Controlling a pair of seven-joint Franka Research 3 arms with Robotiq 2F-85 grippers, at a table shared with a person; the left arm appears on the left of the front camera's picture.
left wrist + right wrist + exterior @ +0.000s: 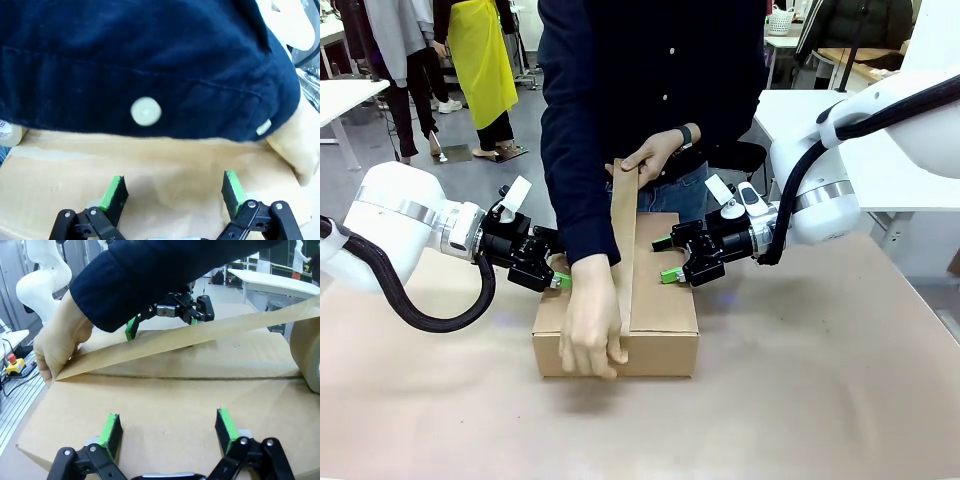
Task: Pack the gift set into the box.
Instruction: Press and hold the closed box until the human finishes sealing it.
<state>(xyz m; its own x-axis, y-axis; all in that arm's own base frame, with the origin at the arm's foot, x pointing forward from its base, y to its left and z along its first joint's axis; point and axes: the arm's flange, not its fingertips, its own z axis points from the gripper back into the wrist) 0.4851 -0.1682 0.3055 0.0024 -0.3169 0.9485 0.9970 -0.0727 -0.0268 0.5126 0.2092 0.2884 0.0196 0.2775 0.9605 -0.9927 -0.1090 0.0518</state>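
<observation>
Taping the box shut

The box sits in the middle of the table, flaps closed. It looks stiff and light; press its flat top near the edges. The left gripper and right gripper rest spread wide on top, grasping nothing. Between them, a person's hand sticks down thin, bendy tape.

Table: tan-brown top, plain, spans the whole near field of the front view. One thing sits directly on it: the box, closed, flaps down, roughly centre and toward the far side, near face square to the camera. Faint shadow on the table just in front of the box.
</observation>
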